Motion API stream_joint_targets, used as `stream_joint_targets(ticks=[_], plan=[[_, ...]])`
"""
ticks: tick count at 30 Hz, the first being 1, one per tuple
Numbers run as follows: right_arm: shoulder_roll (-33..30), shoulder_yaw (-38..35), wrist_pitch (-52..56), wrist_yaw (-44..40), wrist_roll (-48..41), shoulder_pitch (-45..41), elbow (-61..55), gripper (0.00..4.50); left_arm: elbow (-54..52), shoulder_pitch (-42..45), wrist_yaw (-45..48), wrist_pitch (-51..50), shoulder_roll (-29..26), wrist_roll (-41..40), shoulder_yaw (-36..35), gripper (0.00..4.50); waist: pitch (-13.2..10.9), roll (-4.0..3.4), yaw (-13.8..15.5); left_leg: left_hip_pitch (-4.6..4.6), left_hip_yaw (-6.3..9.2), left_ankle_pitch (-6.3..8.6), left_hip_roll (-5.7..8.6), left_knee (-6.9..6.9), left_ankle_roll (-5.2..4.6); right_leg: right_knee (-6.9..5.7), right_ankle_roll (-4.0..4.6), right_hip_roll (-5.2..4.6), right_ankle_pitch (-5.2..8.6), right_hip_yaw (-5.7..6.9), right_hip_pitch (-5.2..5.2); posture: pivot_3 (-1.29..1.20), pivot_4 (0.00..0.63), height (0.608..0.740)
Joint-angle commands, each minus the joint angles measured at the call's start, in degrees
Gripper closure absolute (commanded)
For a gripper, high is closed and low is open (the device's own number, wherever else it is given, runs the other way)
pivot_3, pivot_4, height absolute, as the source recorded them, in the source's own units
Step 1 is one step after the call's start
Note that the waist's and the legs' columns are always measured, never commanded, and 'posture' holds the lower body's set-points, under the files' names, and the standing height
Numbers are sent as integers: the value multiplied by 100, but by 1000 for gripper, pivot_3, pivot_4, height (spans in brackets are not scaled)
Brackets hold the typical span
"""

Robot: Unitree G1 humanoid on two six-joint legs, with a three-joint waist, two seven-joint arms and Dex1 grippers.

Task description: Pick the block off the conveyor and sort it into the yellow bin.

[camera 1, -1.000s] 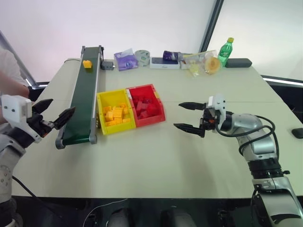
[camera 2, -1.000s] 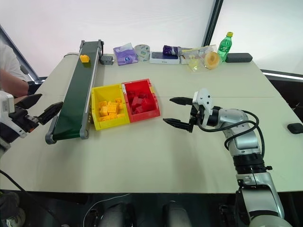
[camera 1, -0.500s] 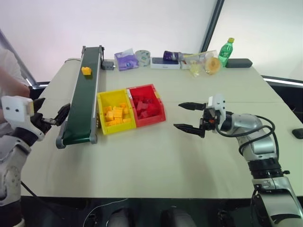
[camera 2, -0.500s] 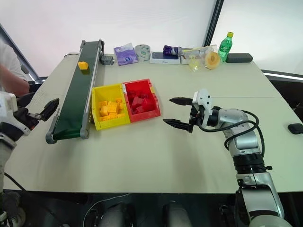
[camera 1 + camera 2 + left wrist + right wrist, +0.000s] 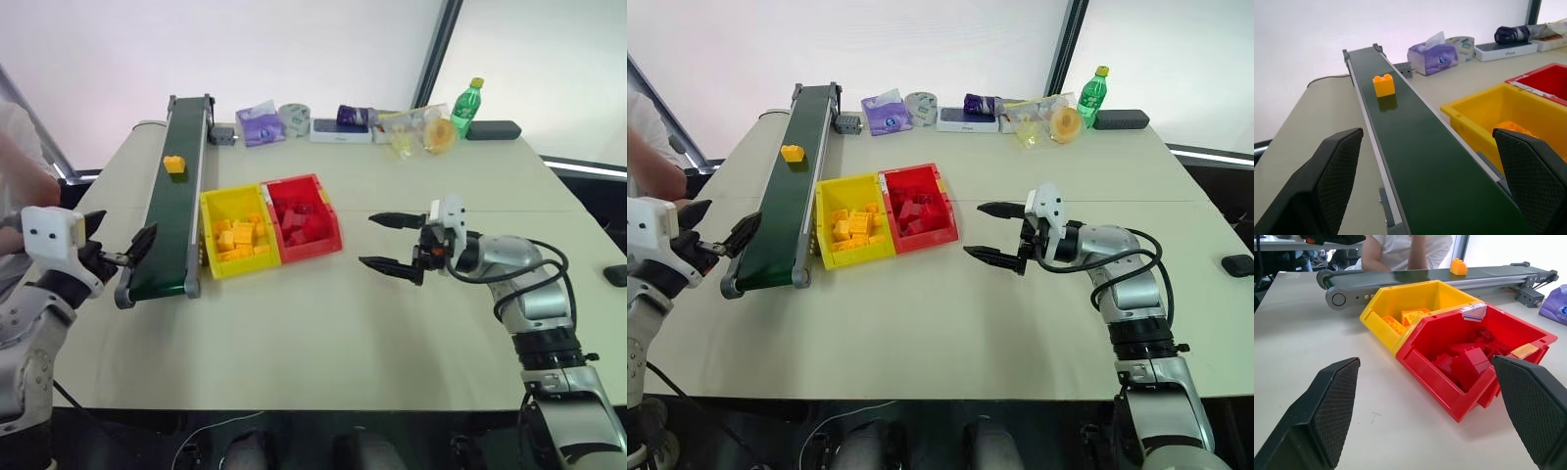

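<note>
Block riding conveyor, both grippers empty, fingers spread wide.
Matte beige table (image 5: 323, 323); long dark green conveyor (image 5: 176, 206) in grey metal frame; glossy yellow bin (image 5: 235, 232) of studded bricks, touching red bin (image 5: 304, 217); left gripper (image 5: 118, 250) at belt's near end, right gripper (image 5: 392, 242) beside red bin; small studded yellow-orange block (image 5: 174, 164) mid-belt.

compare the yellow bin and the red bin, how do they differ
The yellow bin is bright yellow and holds yellow-orange bricks; the red bin is red and holds dark red blocks. The yellow bin sits right beside the conveyor, while the red bin lies on its far side, nearer the right gripper. Tape shows on the red bin's rim, none on the yellow one's. Both are low-walled rectangular trays of similar size, touching side by side.
</note>
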State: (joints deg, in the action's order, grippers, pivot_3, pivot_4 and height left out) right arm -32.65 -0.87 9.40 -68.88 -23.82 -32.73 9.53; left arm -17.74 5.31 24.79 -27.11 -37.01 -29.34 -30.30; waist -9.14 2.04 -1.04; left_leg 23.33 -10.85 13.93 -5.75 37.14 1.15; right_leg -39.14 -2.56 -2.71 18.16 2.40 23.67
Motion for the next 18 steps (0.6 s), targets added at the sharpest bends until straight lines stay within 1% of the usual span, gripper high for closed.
stream_joint_targets(ticks=[1,4,7,9,11,16,18], plan=[[-22,-84,-20,5,-82,-83,-195,0,-201,47,-69,20,-51,-21,-122,18,0,0,4,0,0,0,0,0,0,0,0,-1,0,0,0,0,150,740],[-32,-91,-12,-5,-87,-77,-197,0,-298,213,-461,-357,-9,-22,-60,18,0,0,3,0,0,0,0,0,0,0,0,-1,0,0,0,0,150,740],[-28,-88,-13,-10,-82,-78,-185,0,-456,537,-1183,-958,175,43,85,18,0,1,20,0,1,0,0,1,0,0,0,0,0,0,-1,0,150,740],[-9,-80,-14,-1,-76,-101,-162,0,-560,716,-1490,-1329,169,221,324,18,1,1,21,0,1,0,1,3,-1,0,-1,-1,-1,0,-3,0,150,740],[10,-67,-14,6,-72,-117,-155,0,-524,980,-1766,-1749,250,156,344,18,1,1,22,0,2,0,2,3,0,0,-1,0,-1,0,-3,0,150,740],[36,-56,0,19,-74,-123,-168,0,-237,1415,-1869,-2234,31,380,618,18,0,1,-6,0,1,-1,2,2,1,0,-1,5,-1,-1,-1,0,150,740],[47,-47,7,31,-73,-109,-191,0,-46,1604,-1907,-2382,57,403,668,18,0,1,2,0,1,-2,2,1,3,0,-1,8,-1,0,-1,0,150,740]])
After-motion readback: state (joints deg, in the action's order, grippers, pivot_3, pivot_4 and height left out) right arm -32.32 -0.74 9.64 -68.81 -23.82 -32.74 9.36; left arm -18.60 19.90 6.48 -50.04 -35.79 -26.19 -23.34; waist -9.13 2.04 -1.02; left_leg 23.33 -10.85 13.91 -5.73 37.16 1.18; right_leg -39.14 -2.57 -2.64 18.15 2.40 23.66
